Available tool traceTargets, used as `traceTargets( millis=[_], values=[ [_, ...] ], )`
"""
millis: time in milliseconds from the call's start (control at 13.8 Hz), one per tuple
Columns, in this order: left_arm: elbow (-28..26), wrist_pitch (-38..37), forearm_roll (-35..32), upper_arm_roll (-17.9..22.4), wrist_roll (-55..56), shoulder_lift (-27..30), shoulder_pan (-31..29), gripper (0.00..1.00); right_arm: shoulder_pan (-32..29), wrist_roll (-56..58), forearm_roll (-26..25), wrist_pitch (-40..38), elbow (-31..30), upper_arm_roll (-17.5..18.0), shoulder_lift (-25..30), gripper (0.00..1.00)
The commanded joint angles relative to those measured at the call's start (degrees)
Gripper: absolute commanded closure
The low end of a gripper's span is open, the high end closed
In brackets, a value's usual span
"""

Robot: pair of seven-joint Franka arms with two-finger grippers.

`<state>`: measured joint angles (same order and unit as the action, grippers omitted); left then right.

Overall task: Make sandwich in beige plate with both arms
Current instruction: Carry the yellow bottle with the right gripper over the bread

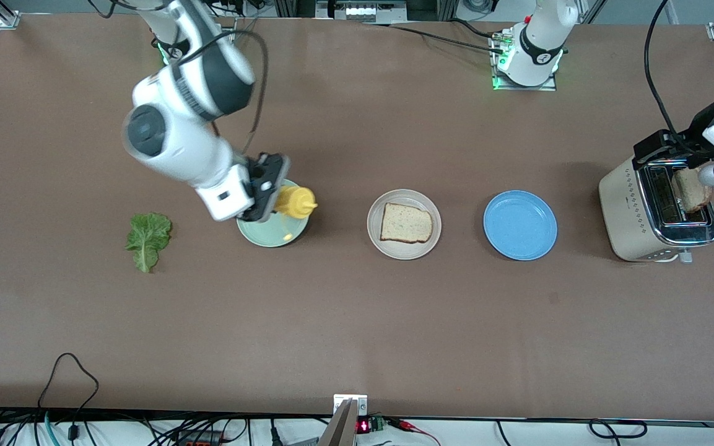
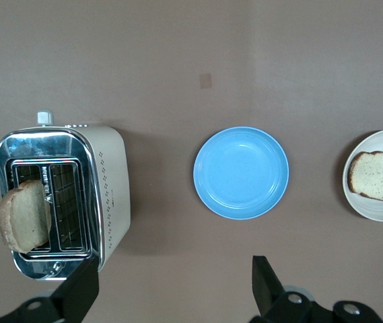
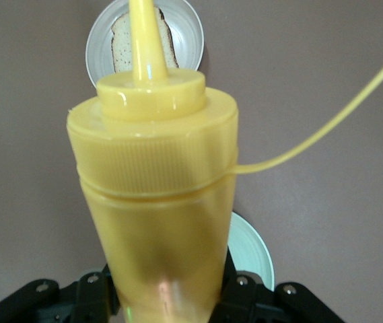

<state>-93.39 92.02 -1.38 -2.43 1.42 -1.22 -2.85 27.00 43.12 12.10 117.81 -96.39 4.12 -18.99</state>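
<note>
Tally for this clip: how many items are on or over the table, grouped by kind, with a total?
Plates: 3 – beige plate, blue plate, green plate
Bread slices: 2 – one on the beige plate, one in the toaster slot
Lettuce leaf: 1
Yellow squeeze bottle: 1, in the right gripper
Toaster: 1
Total: 8

I find nothing I can read here. The toaster [image 2: 107, 195] at the left of my left wrist view bears a small dark mark on its side (too tiny to make out), and no other lettering shows anywhere.
</note>
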Motion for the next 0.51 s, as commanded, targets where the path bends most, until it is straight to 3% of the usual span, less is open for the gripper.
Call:
traceTargets(
  millis=[0, 434],
  values=[
    [0.14, 0.35, 0.86, 0.06, -0.45, 0.07, -0.22, 0.0, 4.89, -8.12, -6.98, -0.22, 1.73, -0.69, -1.66, 0.97],
    [-0.04, 0.26, 0.94, -0.03, -0.54, -0.19, -0.22, 0.0, 14.74, -20.52, -18.77, -0.13, 11.39, -0.78, -12.63, 0.96]
  ],
)
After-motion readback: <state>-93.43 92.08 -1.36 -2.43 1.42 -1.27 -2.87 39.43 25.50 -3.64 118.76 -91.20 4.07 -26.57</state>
